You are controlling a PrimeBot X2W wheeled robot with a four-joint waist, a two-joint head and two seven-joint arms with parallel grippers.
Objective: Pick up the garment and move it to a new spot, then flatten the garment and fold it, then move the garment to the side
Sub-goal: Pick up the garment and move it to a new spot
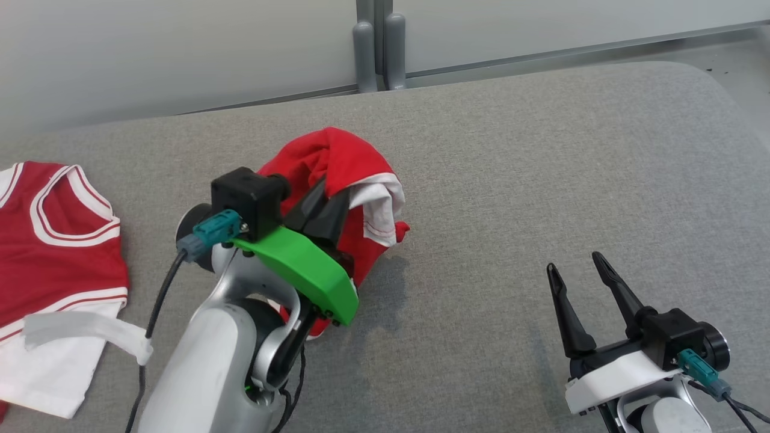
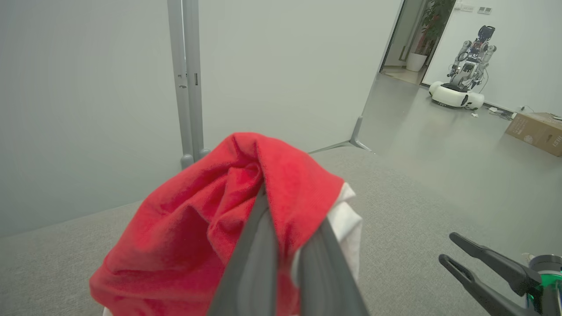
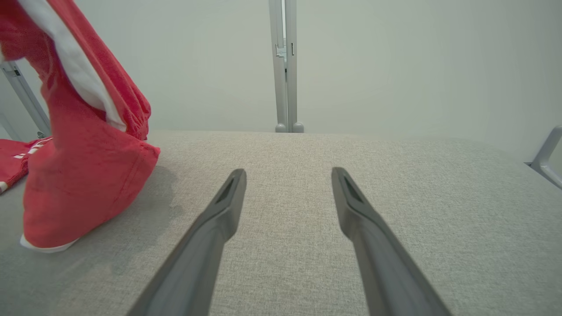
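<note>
Left end effector (image 1: 329, 201) closed on a bunched red-and-white garment (image 1: 337, 156); right end effector (image 1: 573, 261) open and empty.

Dark fingers (image 2: 254, 263) of the left end effector are pressed together with red cloth pinched between them. The garment drapes over and around them in a loose bundle, left of the middle of the grey fabric-covered bench (image 1: 541, 180). In the right wrist view it hangs down with its white-edged lower hem at the bench surface, though whether it touches cannot be told. Well apart at the near right, the right end effector sits low over bare bench, its two fingers spread and pointing toward the far side. A red jersey (image 1: 60, 240) with white trim lies flat at the left edge. A pale partition wall (image 1: 180, 48) stands beyond the far edge.
</note>
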